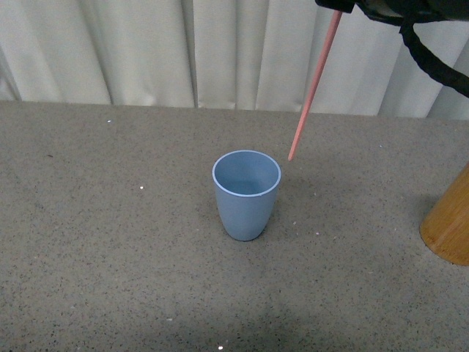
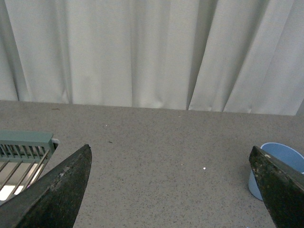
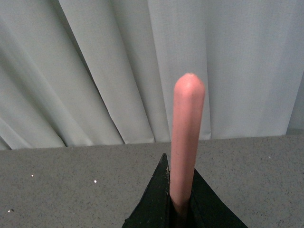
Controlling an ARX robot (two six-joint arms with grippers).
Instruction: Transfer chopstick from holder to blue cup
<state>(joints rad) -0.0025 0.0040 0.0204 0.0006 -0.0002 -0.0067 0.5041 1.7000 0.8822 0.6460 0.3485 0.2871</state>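
The light-blue cup (image 1: 247, 194) stands upright and empty in the middle of the grey table. A salmon-pink chopstick (image 1: 314, 87) hangs slanted in the air, its lower tip just above and to the right of the cup's rim. My right gripper (image 3: 179, 190) is shut on the chopstick (image 3: 186, 137); in the front view its dark body (image 1: 388, 9) sits at the top edge. The orange-brown holder (image 1: 451, 224) shows partly at the right edge. My left gripper (image 2: 171, 164) is open and empty above bare table, with the blue cup (image 2: 280, 164) beside one finger.
A pale curtain (image 1: 220, 51) hangs along the table's far edge. A pale green slatted rack (image 2: 23, 152) lies at the edge of the left wrist view. A black cable (image 1: 440, 62) trails from the right arm.
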